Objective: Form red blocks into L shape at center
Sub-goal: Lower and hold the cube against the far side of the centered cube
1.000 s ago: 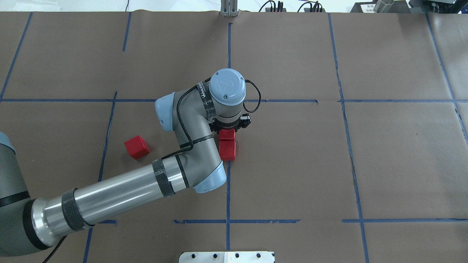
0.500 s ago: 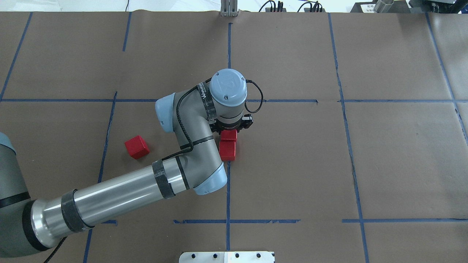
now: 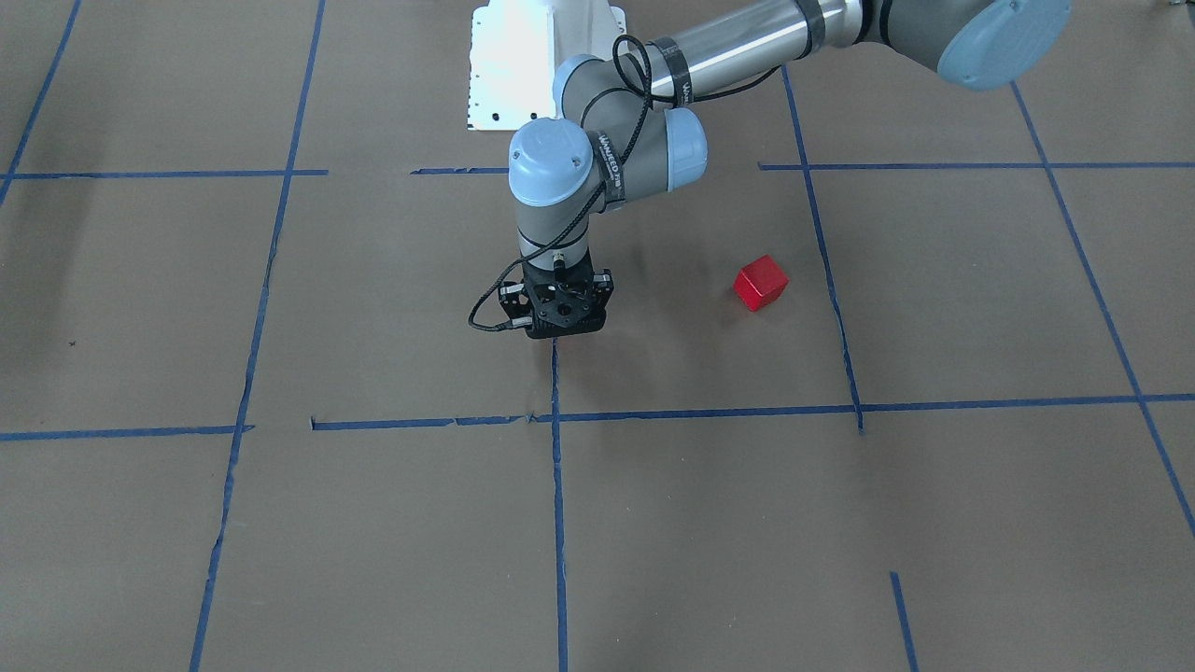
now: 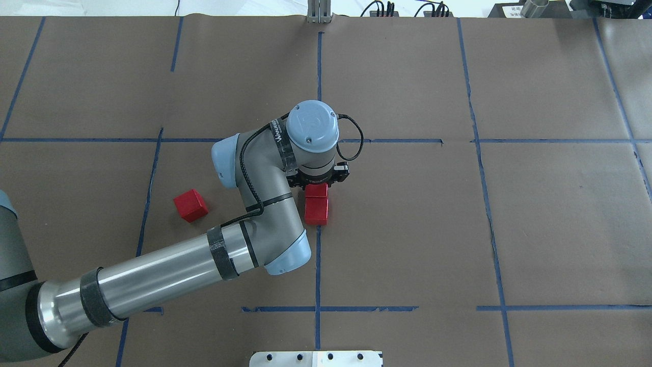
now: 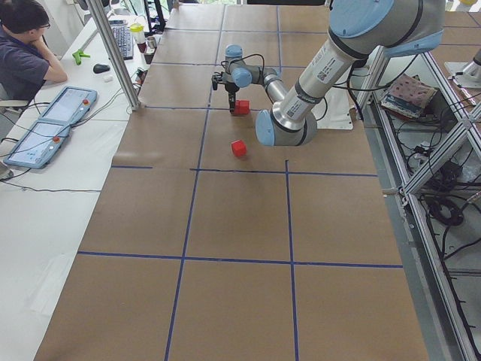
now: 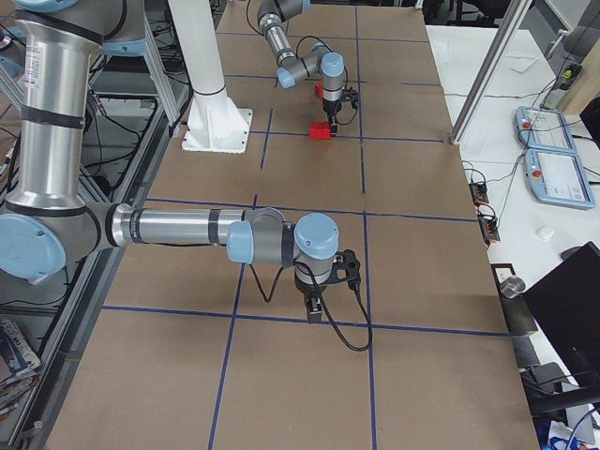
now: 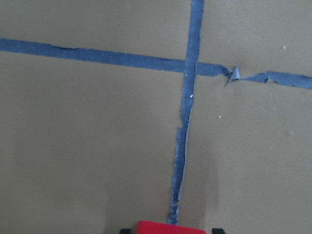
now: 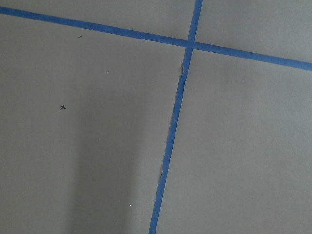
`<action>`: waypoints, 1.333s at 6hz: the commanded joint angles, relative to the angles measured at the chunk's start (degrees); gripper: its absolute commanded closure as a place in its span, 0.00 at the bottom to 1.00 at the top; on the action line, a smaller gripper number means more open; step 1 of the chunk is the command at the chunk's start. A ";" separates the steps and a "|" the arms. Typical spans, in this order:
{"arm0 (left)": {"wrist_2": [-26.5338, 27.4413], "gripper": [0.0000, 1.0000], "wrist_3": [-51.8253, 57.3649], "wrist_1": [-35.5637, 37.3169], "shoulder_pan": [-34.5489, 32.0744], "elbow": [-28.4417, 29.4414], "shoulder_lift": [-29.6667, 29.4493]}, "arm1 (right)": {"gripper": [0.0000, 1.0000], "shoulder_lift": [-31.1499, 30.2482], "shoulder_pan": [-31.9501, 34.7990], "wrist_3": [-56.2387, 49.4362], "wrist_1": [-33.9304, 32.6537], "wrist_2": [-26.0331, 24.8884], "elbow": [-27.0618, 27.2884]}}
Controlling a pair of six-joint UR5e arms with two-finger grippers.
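Hanging straight down over the center of the table, the left gripper has its jaws closed on one red block. Seen from its wrist camera, the two black fingertips flank the cube's top face. It is gripping the cube.

That cube sits on the vertical blue tape line. A second red block lies right against its robot-side face, the pair making a short straight row along the tape. I can't make out any gap between them. The third red block lies well apart toward the robot's left, twisted off the grid.

All three are small, sharp-edged cubes, bright red, matte and unmarked. Under them is brown paper, dull and faintly creased at the seams. Close up, the tape is ragged and torn thin where it runs up to the cube.

The right gripper hangs well above the paper far down the table, near a tape crossing. Whether it is spread or closed I can't tell.
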 commanded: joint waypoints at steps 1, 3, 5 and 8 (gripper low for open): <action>-0.06 0.85 0.00 -0.39 0.01 -0.15 0.22 | 0.00 0.00 0.01 0.00 0.00 0.00 0.04; -0.06 0.84 0.00 -0.39 0.01 -0.24 0.22 | 0.00 0.00 0.01 0.00 0.00 0.00 0.04; -0.06 0.83 -0.09 -0.39 0.45 -0.32 0.22 | 0.00 0.09 0.01 0.00 0.00 -0.09 0.04; -0.06 0.77 -0.09 -0.39 0.45 -0.32 0.13 | 0.00 0.09 0.01 0.00 0.00 -0.09 0.04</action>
